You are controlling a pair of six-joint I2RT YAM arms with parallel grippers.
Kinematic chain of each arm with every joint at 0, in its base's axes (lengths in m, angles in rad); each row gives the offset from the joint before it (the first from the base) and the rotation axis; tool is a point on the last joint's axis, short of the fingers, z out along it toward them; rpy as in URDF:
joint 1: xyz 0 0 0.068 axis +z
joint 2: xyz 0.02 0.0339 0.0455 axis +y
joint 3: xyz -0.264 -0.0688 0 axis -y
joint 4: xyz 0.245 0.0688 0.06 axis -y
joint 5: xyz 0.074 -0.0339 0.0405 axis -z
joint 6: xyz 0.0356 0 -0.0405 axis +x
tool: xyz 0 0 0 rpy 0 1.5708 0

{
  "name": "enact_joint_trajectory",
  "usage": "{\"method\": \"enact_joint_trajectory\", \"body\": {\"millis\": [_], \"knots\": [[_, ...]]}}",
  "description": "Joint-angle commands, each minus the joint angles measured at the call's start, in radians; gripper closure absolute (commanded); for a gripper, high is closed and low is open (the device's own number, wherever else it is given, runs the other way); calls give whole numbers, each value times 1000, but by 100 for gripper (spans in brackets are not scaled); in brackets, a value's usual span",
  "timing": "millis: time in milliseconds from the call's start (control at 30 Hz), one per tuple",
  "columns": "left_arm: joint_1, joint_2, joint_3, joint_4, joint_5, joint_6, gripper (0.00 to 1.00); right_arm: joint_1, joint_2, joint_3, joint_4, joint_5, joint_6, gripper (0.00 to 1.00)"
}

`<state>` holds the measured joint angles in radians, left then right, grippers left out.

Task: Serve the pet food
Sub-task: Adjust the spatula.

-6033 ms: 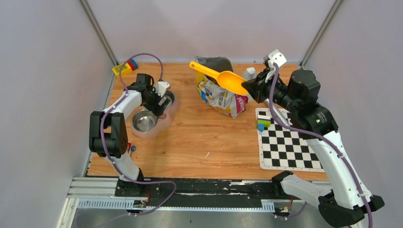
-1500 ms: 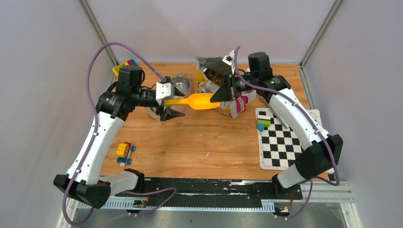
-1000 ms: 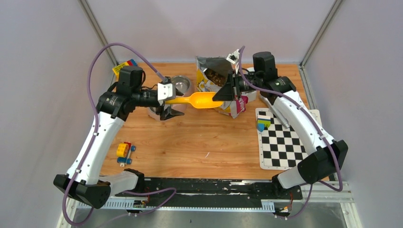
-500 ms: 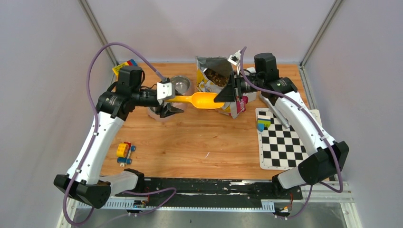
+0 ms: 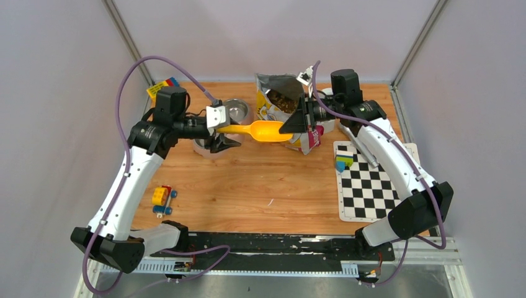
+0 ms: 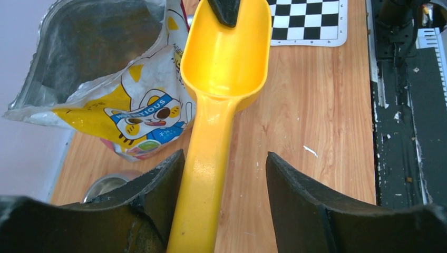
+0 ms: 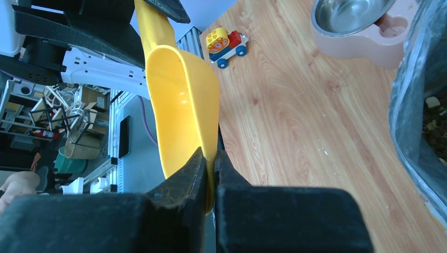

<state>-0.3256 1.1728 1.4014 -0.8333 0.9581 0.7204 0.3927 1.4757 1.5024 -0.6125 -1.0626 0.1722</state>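
Okay so the bag point(image 5: 277, 120) stands open just behind the right gripper point(image 5: 284, 130), and the bowl point(image 7: 361, 50) sits just below the left gripper point(image 5: 223, 136). Six seconds back the right arm had the scoop point(image 6: 226, 63) up in the air on its own while the left was down at the bowl; now the scoop hangs level between the two. Right fingers are pinched tight on the scoop's front rim. Left fingers straddle the handle but are spread wide, one touching it and a clear gap on the other side, and they're still opening. Looks to me like a handover that hasn't closed yet. Kibble point(image 5: 280, 99) is all in the bag past the right gripper, none in the scoop.
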Motion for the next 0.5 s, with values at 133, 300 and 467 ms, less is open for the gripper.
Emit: {"method": "enact_joint_trajectory", "body": {"millis": [133, 300, 467], "knots": [[-4, -29, 21, 31, -1, -16, 9, -1, -29, 32, -8, 3, -52, 100], [-3, -30, 52, -1, 33, -2, 3, -6, -28, 24, -23, 5, -63, 100], [-2, -15, 51, -18, 29, 26, 11, -6, -33, 32, -38, -18, -70, 100]]}}
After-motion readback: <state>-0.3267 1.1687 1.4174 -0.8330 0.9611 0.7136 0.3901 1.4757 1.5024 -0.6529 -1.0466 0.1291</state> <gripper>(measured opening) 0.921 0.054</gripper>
